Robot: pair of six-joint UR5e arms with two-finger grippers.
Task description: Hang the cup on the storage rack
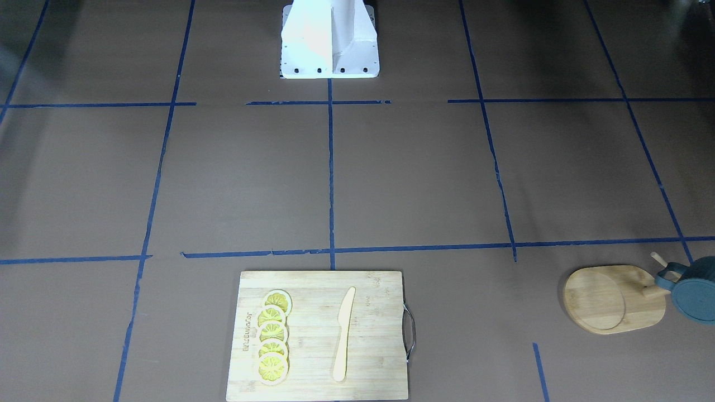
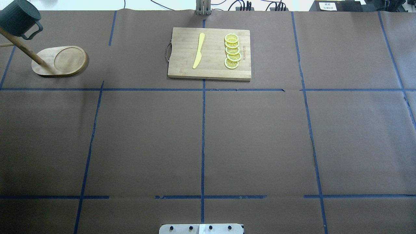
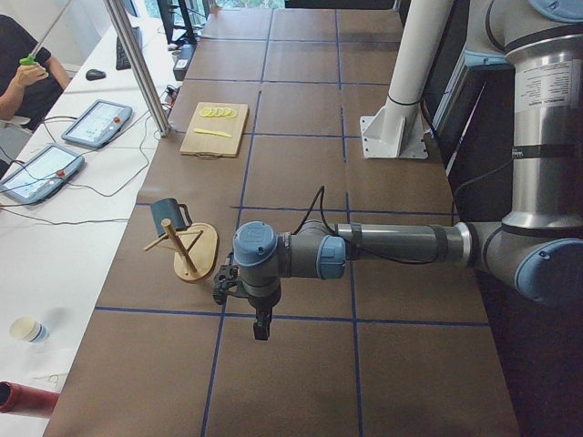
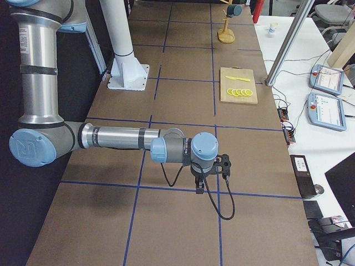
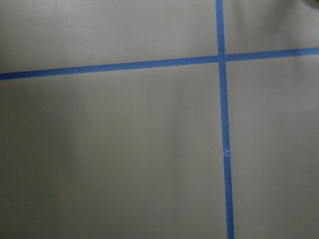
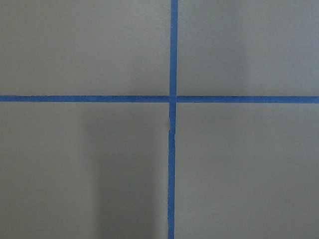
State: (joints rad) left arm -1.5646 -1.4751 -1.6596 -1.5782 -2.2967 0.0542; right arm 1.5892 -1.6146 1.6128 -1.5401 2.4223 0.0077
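The dark teal-grey cup [image 2: 19, 17] hangs by its loop handle on a peg of the bamboo storage rack [image 2: 61, 60] at the far left of the table. Cup [image 1: 693, 299] and rack [image 1: 609, 301] also show in the front view, and the cup [image 3: 167, 215] on the rack [image 3: 196, 257] in the left view. My left gripper [image 3: 260, 324] points down over bare table beside the rack, apart from it. My right gripper [image 4: 199, 187] points down at the other end. I cannot tell whether either is open or shut. Both wrist views show only brown paper and blue tape.
A rectangular bamboo cutting board [image 2: 182, 70] with a metal handle lies at the far middle, carrying several lemon slices [image 2: 232, 51] and a yellow knife [image 2: 198, 50]. The robot's white base [image 1: 329, 42] stands at the near edge. Tablets [image 3: 96, 123] and cables lie past the far edge.
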